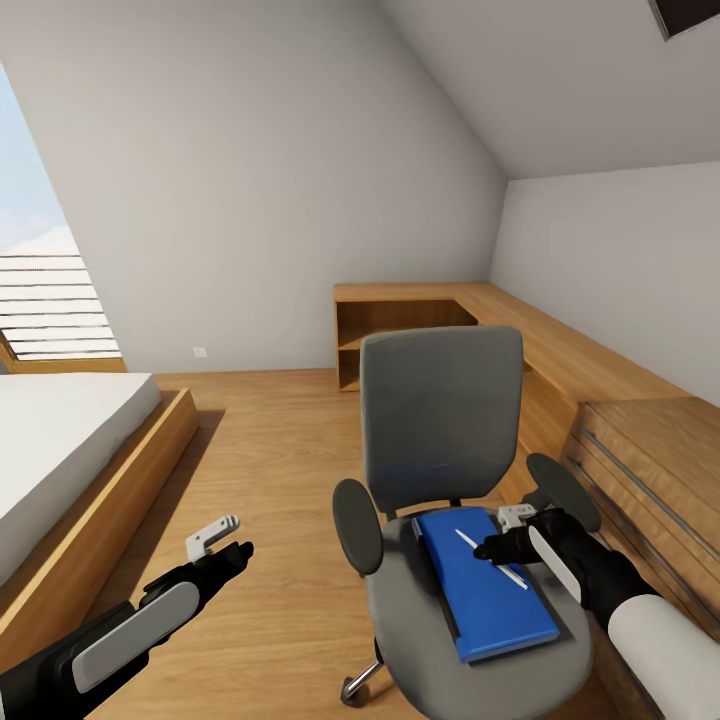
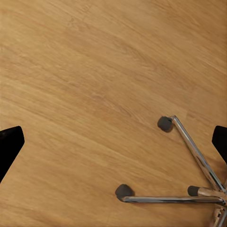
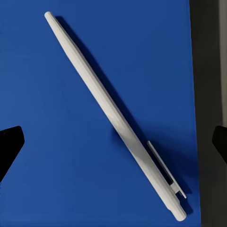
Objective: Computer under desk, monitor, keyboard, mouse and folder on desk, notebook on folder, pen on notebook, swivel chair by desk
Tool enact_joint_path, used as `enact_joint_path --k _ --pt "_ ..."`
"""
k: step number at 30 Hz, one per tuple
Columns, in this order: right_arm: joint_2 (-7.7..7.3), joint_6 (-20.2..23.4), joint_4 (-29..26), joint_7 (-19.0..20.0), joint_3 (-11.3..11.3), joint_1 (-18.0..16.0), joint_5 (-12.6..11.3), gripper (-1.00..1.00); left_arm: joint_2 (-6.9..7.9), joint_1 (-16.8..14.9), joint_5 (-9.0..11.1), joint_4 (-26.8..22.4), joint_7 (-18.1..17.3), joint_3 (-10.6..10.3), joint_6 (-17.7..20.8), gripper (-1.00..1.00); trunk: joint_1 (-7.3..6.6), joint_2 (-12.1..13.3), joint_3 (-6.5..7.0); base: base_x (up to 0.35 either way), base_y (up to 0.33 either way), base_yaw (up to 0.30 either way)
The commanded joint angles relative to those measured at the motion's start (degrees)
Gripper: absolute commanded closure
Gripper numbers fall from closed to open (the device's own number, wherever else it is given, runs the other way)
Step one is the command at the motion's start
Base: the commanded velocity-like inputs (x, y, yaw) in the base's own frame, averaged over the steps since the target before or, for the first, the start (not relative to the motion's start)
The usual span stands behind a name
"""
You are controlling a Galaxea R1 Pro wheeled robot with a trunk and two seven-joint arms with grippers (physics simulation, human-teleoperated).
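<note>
The grey swivel chair stands mid-room on the wooden floor. On its seat lies the blue folder, and a slim white pen rests on top of it. A dark strip runs along the folder's left edge; I cannot tell if it is the notebook. My right gripper hovers open just above the pen, a finger on either side. My left gripper is open over bare floor left of the chair. Desk, monitor, keyboard, mouse and computer are out of view.
A low light-wood shelving unit runs along the right wall and into the far corner. A wooden-framed bed is at the left. The chair's chrome base and castors are close to my left gripper. Open floor lies between bed and chair.
</note>
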Motion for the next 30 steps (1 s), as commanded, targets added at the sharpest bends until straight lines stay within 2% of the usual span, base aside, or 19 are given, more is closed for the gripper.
enact_joint_path --k 1,10,30 --pt "-0.06 0.26 -0.03 0.25 0.20 -0.05 0.26 -1.00 0.04 -0.08 0.11 -0.07 0.26 -0.14 0.10 -1.00 0.00 -0.03 -0.06 0.000 0.000 0.000" --pt "0.03 1.73 0.12 0.23 0.30 -0.05 0.29 -1.00 0.04 -0.08 0.11 -0.07 0.25 -0.14 0.10 -1.00 0.00 -0.03 -0.06 0.000 0.000 0.000" --pt "0.11 1.92 2.33 0.23 0.48 -0.05 0.23 -1.00 0.04 -0.08 0.11 -0.07 0.25 -0.18 0.17 -1.00 0.00 -0.03 -0.06 0.000 0.000 0.000"
